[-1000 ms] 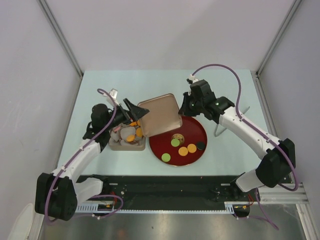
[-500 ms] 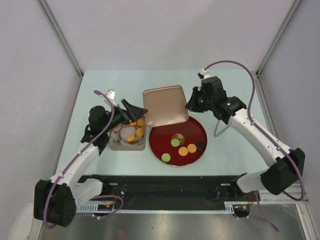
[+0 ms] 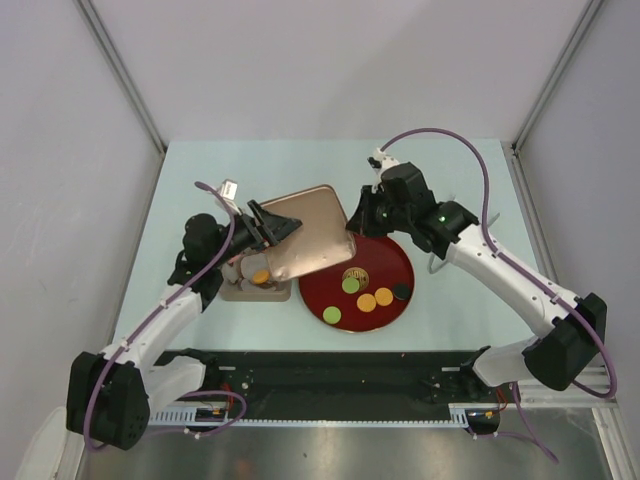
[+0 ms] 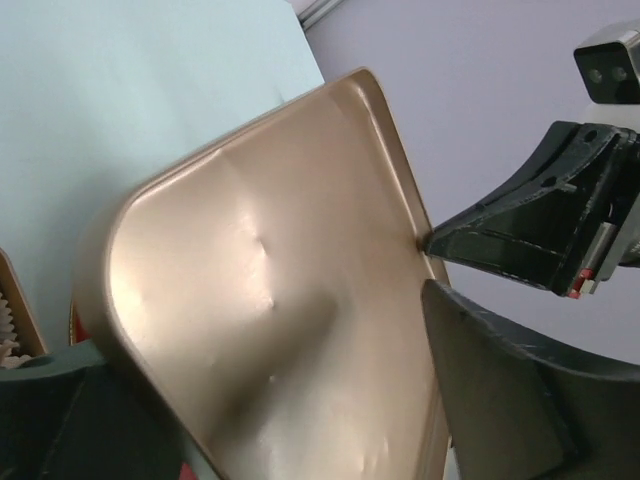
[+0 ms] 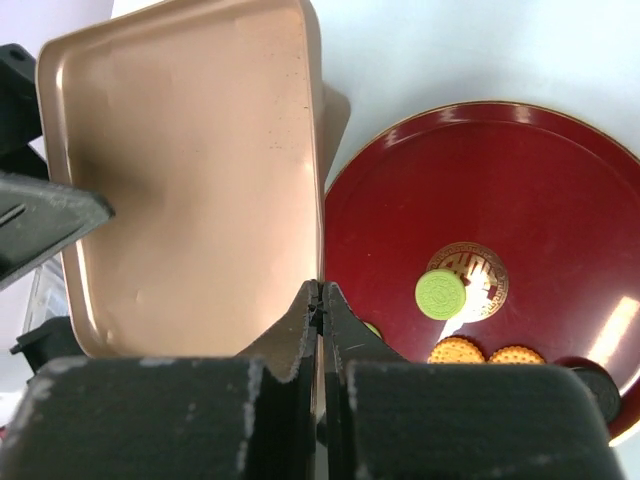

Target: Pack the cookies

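Several cookies lie on the dark-red plate (image 3: 385, 262): a green one (image 3: 350, 285), two orange (image 3: 367, 301), a black one (image 3: 401, 291) and another green one (image 3: 331, 315). An orange cookie (image 3: 260, 276) shows in the tan box (image 3: 245, 293). My right gripper (image 3: 352, 234) is shut on the right edge of the tan lid (image 3: 305, 238), which tilts over the box. In the right wrist view the gripper (image 5: 320, 292) pinches the lid (image 5: 190, 180) beside the plate (image 5: 520, 170). My left gripper (image 3: 277, 228) is open at the lid's left edge, and the lid (image 4: 270, 280) fills its view.
The box sits left of the plate and the lid hides only its right part. A pale paper cup (image 4: 10, 325) shows at the left edge of the left wrist view. The right gripper's black fingers (image 4: 530, 225) reach in at the lid's far rim. A wire stand (image 3: 440, 262) stands right of the plate.
The right gripper has carried the lid left from behind the plate. The lid now tilts over the box and against the left gripper.
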Motion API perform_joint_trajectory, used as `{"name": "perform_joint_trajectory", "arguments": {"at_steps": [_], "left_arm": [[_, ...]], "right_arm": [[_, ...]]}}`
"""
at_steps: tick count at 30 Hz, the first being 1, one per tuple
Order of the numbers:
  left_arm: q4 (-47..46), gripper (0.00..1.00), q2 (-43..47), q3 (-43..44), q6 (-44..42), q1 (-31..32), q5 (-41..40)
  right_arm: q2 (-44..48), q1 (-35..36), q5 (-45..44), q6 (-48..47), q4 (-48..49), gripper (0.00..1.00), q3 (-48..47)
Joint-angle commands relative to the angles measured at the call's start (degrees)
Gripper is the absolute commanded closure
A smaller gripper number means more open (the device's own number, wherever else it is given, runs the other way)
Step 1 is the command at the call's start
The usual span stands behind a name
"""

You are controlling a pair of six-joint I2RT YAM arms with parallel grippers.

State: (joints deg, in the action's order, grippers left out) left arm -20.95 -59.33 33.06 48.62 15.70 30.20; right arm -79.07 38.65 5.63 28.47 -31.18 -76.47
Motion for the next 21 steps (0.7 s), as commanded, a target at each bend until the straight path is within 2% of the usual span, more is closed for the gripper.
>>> {"name": "perform_joint_trajectory", "arguments": {"at_steps": [1,4,9,12,13,15,17,18,19,20,21], "left_arm": [[-3.0,0.19,0.6,0.2,0.3,0.3,0.1],[-2.1,0.30,1.7,0.3,-0.4,0.3,0.0],[-0.9,0.37,2.8,0.3,-1.0,0.3,-0.8],[-0.8,0.48,3.2,0.3,-1.2,0.3,-0.8],[-0.8,0.55,3.2,0.3,-1.1,0.3,-0.8],[-1.0,0.63,3.3,0.4,-1.1,0.2,-0.7],[-0.9,0.75,3.3,0.3,-1.0,0.2,-0.8],[-1.0,0.87,3.3,0.5,-1.1,0.3,-0.6],[-0.8,0.95,3.3,0.5,-1.2,0.2,-0.5],[-0.4,1.00,3.2,0.7,-1.2,0.3,-0.5],[-0.3,1.00,3.1,1.0,-1.3,0.2,-0.6]], "right_arm": [[0.8,0.5,1.7,0.9,3.3,1.00,-0.4],[1.4,-0.9,1.5,0.7,2.0,0.94,-0.4],[2.6,-3.0,1.7,0.5,1.5,0.86,-0.4],[3.0,-3.5,1.9,0.5,1.1,0.86,-0.4],[3.0,-3.6,2.0,0.5,0.9,0.86,-0.4],[3.0,-3.6,2.1,0.5,0.8,0.86,-0.4],[3.1,-3.6,2.0,0.5,0.7,0.86,-0.4],[3.1,-3.6,1.9,0.4,0.5,0.86,-0.4],[3.2,-3.7,1.8,0.4,0.5,0.86,-0.4],[3.4,-3.7,1.7,0.6,0.5,0.85,-0.4],[3.6,-3.8,1.8,0.6,0.5,0.86,-0.3]]}}
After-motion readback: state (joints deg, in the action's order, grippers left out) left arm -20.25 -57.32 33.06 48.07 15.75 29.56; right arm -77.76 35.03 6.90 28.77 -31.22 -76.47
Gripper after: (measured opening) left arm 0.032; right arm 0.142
